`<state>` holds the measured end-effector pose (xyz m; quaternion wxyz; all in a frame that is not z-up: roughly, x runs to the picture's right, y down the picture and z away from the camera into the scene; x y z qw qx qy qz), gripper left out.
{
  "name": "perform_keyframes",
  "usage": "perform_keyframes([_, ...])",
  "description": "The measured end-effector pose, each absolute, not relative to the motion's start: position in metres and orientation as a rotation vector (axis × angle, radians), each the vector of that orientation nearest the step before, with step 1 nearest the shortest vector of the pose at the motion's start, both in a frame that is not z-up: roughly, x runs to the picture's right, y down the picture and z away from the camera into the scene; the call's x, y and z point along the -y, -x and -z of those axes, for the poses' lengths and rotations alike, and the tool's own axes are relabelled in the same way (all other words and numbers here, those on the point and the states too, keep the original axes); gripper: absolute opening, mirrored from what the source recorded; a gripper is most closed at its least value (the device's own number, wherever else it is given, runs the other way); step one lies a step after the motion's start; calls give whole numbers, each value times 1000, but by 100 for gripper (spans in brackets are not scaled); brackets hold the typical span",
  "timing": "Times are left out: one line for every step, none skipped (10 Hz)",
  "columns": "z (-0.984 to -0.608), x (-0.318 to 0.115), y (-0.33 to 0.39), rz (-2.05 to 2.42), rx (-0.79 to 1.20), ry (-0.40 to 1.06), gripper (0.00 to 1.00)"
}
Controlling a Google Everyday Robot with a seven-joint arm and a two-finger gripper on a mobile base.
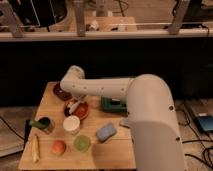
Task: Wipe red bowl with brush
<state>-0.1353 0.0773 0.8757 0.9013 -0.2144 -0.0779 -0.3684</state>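
The red bowl [76,108] sits on the wooden table [115,147], left of centre, just above the cream cup [71,124]. My gripper [74,104] reaches down from the white arm into the red bowl. It is shut on the brush [73,107], whose small pale head rests inside the bowl. The arm covers the bowl's far rim.
A darker maroon bowl [59,92] lies behind the red one. A blue-grey sponge [106,132], a green cup [81,143], an orange fruit [58,147], a yellow cob [35,148], a dark can [42,124] and a green box [114,104] share the table.
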Motion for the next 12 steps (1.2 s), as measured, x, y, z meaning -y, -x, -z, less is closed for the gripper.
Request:
perform_keyframes([-871, -82, 134, 766, 161, 447, 0])
perform_keyframes([-868, -87, 129, 768, 153, 459, 0])
perform_keyframes([-866, -89, 123, 766, 141, 468, 0])
perform_keyframes([-864, -89, 116, 761, 128, 472, 0])
perform_keyframes([-864, -87, 105, 749, 104, 476, 0])
perform_keyframes([-864, -84, 96, 737, 85, 477, 0])
perform_keyframes([-866, -82, 90, 729, 71, 479, 0])
perform_keyframes([-869, -78, 83, 719, 52, 481, 0])
perform_keyframes([-874, -75, 79, 715, 35, 484, 0])
perform_keyframes([-881, -71, 78, 712, 20, 488, 0])
perform_keyframes([-890, -66, 78, 712, 12, 491, 0])
perform_keyframes([-899, -62, 79, 714, 10, 494, 0])
